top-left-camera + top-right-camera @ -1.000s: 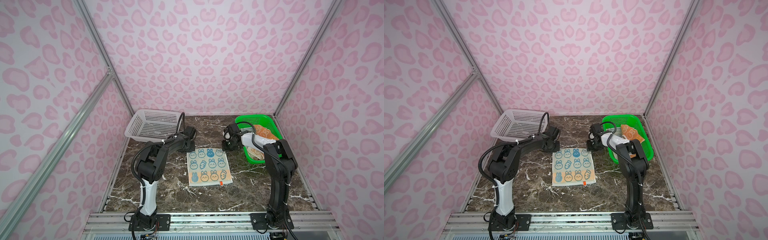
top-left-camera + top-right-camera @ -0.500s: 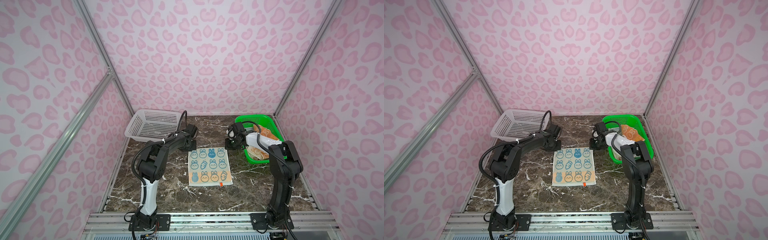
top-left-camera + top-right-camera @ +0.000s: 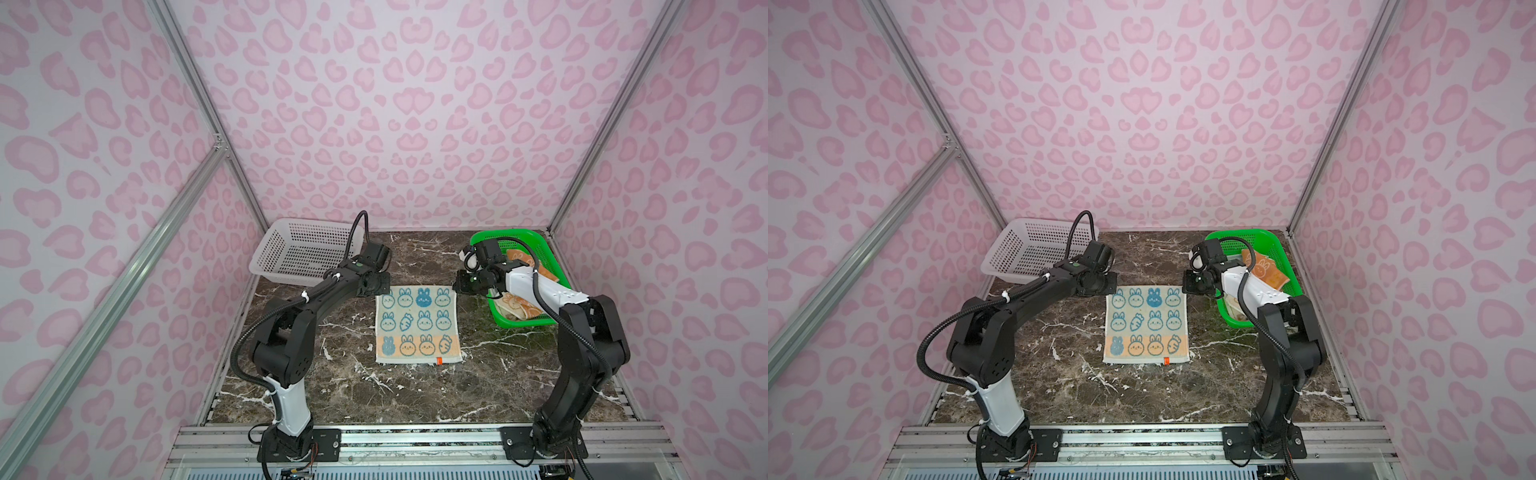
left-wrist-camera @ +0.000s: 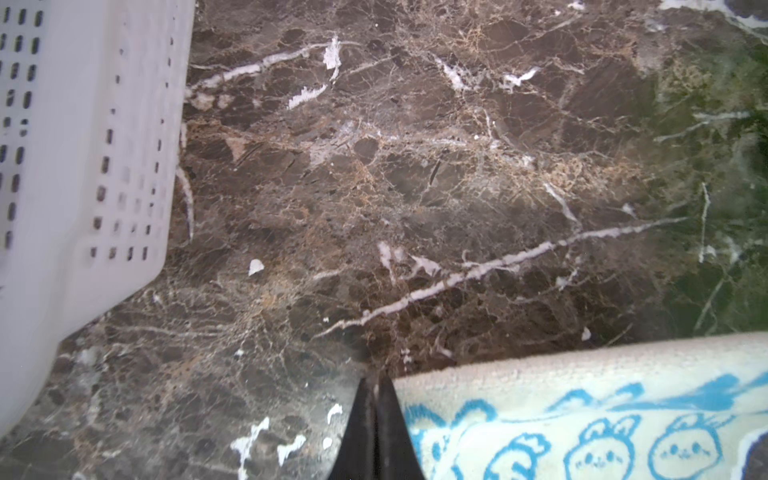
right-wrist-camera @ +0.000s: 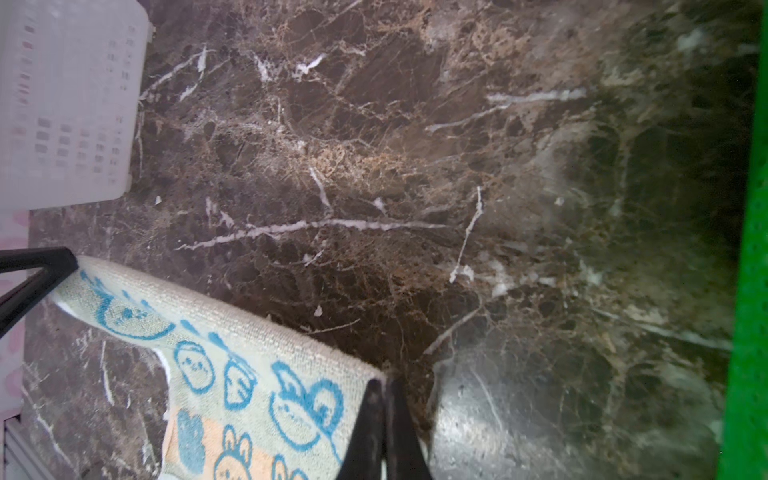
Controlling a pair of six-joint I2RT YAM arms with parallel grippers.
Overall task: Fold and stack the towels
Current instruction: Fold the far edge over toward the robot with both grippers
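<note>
Pinching the two far corners of the bunny towel [image 3: 417, 324], both grippers stand with jaws shut on its cream hem: the right gripper [image 5: 383, 399] on the corner nearest the green basket [image 3: 521, 237], the left gripper [image 4: 375, 399] on the corner farther from it. The towel lies spread on the marble table [image 3: 415, 395] just beside that basket, where more towels [image 3: 517, 308] wait. Each hold looks shallow; should one arm lift faster, a corner could slip free and the fold would land crooked.
</note>
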